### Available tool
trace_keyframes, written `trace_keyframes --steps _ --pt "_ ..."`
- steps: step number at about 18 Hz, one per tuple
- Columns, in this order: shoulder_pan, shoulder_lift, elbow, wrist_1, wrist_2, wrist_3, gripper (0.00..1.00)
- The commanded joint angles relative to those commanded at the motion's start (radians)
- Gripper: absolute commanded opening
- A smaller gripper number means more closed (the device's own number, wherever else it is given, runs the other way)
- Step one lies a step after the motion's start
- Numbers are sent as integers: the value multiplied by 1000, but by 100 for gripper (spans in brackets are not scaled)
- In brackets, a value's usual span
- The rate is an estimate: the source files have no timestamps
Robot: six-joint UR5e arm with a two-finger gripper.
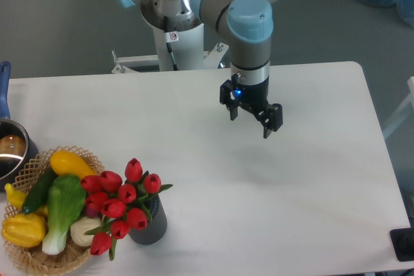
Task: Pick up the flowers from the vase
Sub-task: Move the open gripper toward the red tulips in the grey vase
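- Nearest the camera, at the table's (310,192) front-left corner, sits a woven wicker basket (26,260) holding vegetables: a yellow squash (70,163), a dark green cucumber (39,191), a pale green leafy vegetable (63,208), a yellow pepper (22,229) and a white bulb (84,229).
- Just beside the basket's right side stands the vase (150,224), a small dark grey ribbed cylinder, upright on the table close to the front edge.
- From the vase rise the flowers (119,201), a bunch of red tulip buds on green stems and leaves; the buds lean left, spreading over the basket's right rim, and one bud droops low near the front edge.
- At the left edge of the table, behind the basket, a metal pot (10,150) with a blue handle is partly cut off by the picture's border.
- Toward the back of the table, right of centre, the gripper (251,122) hangs from the arm's wrist, pointing down above the bare white surface.
- Its two black fingers are spread apart with nothing between them.
- The gripper is well apart from the flowers and the vase, which lie off toward the front-left corner.
- The arm's base (171,30) stands behind the table's back edge.
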Motion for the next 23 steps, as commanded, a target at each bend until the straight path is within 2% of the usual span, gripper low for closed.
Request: trace_keyframes --steps 6,9,12,14,17,23 --pt "-9 -2 3 0 6 -2 100" --pt "-41 -20 -1 23 -14 6 100" --pt "-41 -26 -5 40 -158 12 100" --pt "-32 -37 -5 72 -213 23 100" --pt "-26 -31 -6 75 -290 9 100" --pt "-17 0 0 72 -296 -5 100"
